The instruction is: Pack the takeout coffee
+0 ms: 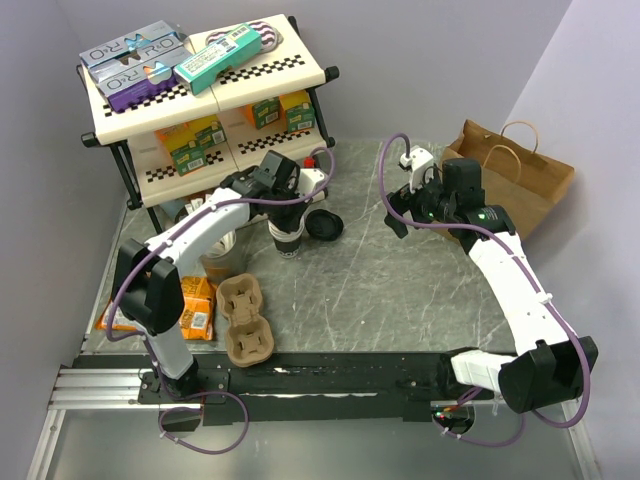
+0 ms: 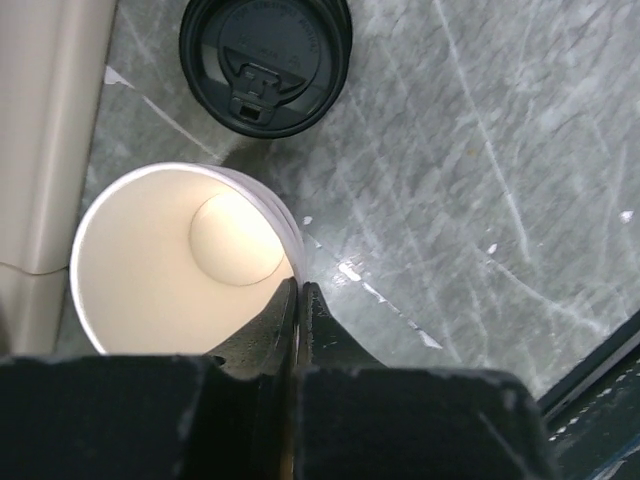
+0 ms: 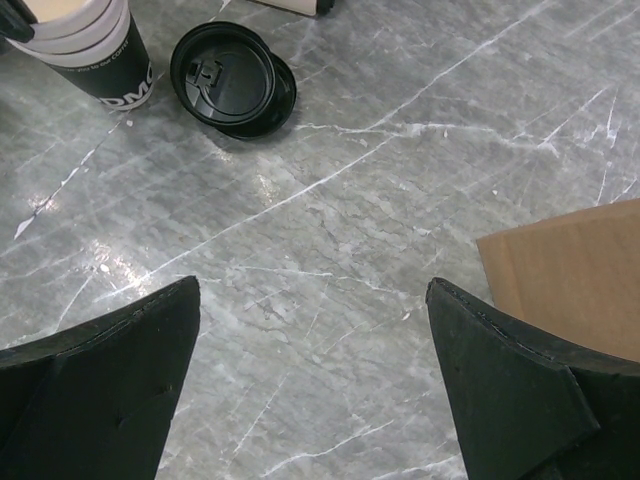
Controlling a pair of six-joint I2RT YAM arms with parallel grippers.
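Evidently my left jaws (image 2: 299, 292) were pressed together on the near wall of the paper cup (image 2: 170, 250), probably to lift it, though the pinch itself was hard to see. The cup stood empty on the counter (image 2: 480, 200), with its black lid (image 2: 265, 60) lying just beyond. My right jaws (image 3: 312, 300) hung spread near the brown bag (image 3: 570, 280).

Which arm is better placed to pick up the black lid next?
Right, probably: the right hand is open and empty with the black lid ahead of it, while the left hand is shut on the paper cup rim.
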